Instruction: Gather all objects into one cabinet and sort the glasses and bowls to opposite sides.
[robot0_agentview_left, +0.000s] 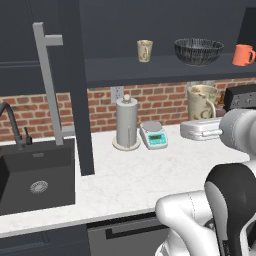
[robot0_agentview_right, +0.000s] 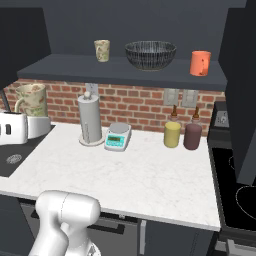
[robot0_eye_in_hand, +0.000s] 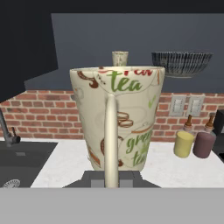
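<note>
my gripper is clamped shut on the handle of the large beige mug, held upright above the bench. on the cabinet shelf i see small beige mug, bowl, then orange mug.

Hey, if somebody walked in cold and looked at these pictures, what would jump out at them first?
Probably the big beige tea mug, held up close by its handle in the gripper, above the counter. Behind it, on the dark cabinet shelf, a small beige mug, a wide black ribbed bowl and a bright orange mug stand in a row.
</note>
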